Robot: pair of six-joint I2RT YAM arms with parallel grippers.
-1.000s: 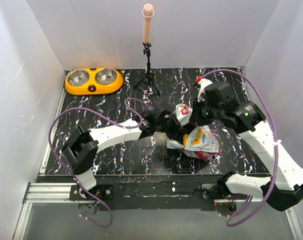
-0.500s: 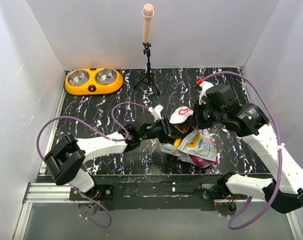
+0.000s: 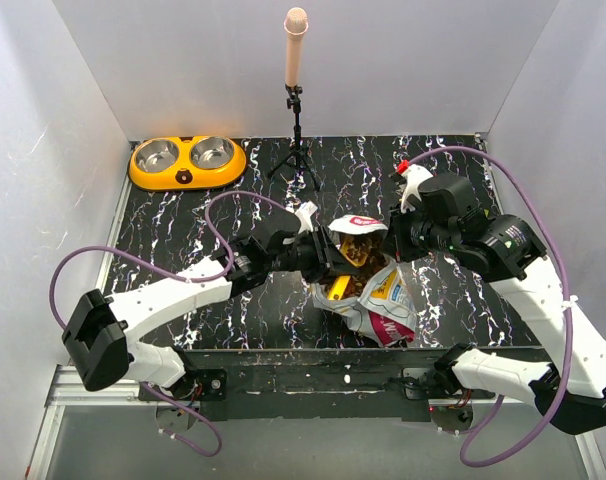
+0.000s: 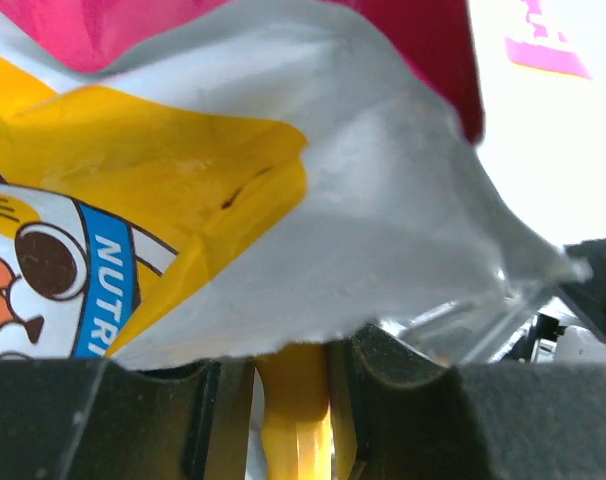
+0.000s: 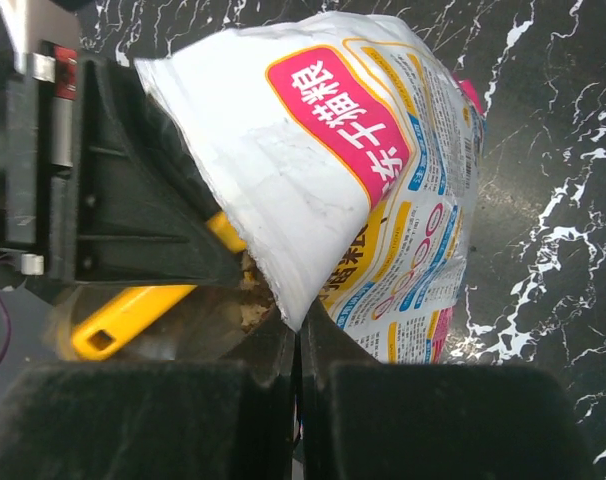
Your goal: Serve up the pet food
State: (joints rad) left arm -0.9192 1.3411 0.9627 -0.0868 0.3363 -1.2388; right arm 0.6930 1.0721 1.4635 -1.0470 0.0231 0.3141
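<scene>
Your right gripper point(image 5: 298, 350) pinches the bag point(image 3: 383, 300) edge, holding it open near the middle, a bit toward three o'clock. Your left gripper point(image 3: 325, 256) grips the yellow scoop point(image 5: 133, 318), dipped into the pet food point(image 3: 355, 256) inside. The orange bowl point(image 3: 187, 150) at ten o'clock looks empty, so no food is served yet.

An orange double bowl point(image 3: 186, 160) sits at the black marbled table's point(image 3: 163, 215) far-left corner, near a small tripod point(image 3: 295, 110).
</scene>
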